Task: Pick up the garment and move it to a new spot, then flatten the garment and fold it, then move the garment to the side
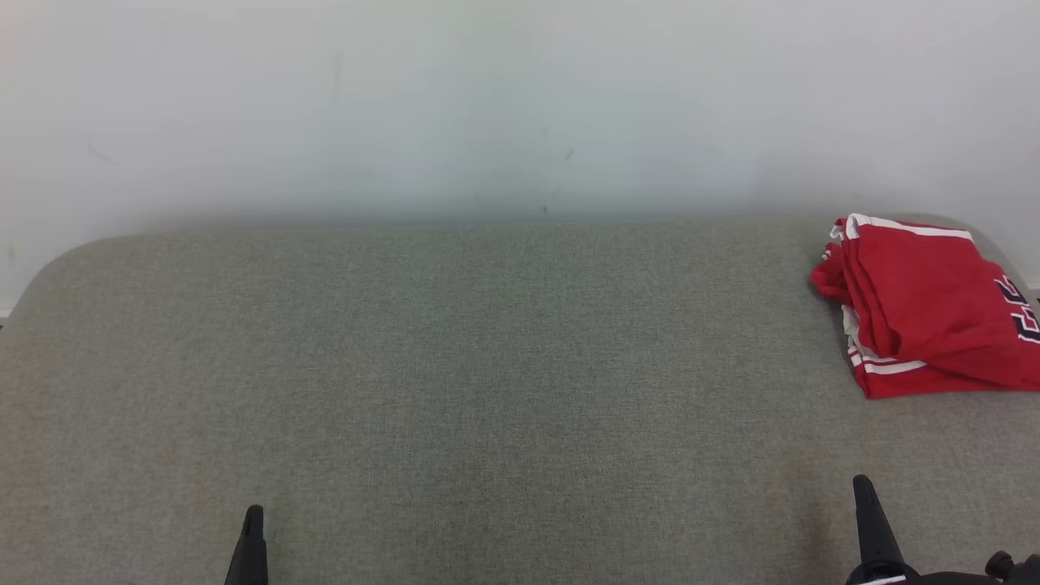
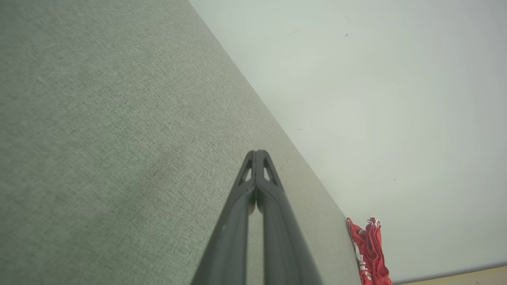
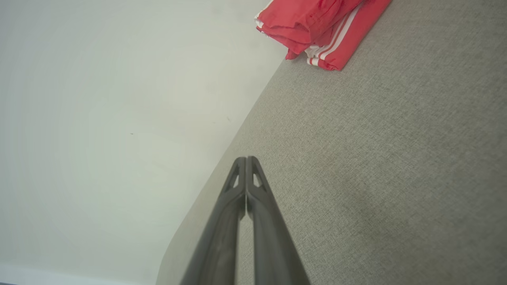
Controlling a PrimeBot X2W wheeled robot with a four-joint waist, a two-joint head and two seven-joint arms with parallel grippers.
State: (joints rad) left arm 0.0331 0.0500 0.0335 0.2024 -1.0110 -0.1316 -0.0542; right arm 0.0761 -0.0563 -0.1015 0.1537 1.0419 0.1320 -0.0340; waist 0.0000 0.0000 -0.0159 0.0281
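The garment (image 1: 926, 309) is red with white stripes and dark lettering. It lies folded in a compact pile at the far right of the grey fabric surface (image 1: 487, 366), close to the back edge and partly cut off by the frame. It also appears as a red bundle (image 2: 370, 251) low in the left wrist view and at the top (image 3: 321, 27) of the right wrist view. My left gripper (image 1: 253, 513) sits at the near left, shut and empty, tips touching (image 2: 256, 152). Near the front right, well short of the garment, my right gripper (image 1: 861, 483) is shut and empty (image 3: 246, 159).
A pale wall (image 1: 520, 106) rises directly behind the surface's back edge. The grey surface has rounded far corners, the left one (image 1: 73, 252) in the head view. A strip of tan floor (image 2: 467, 277) shows beyond the surface in the left wrist view.
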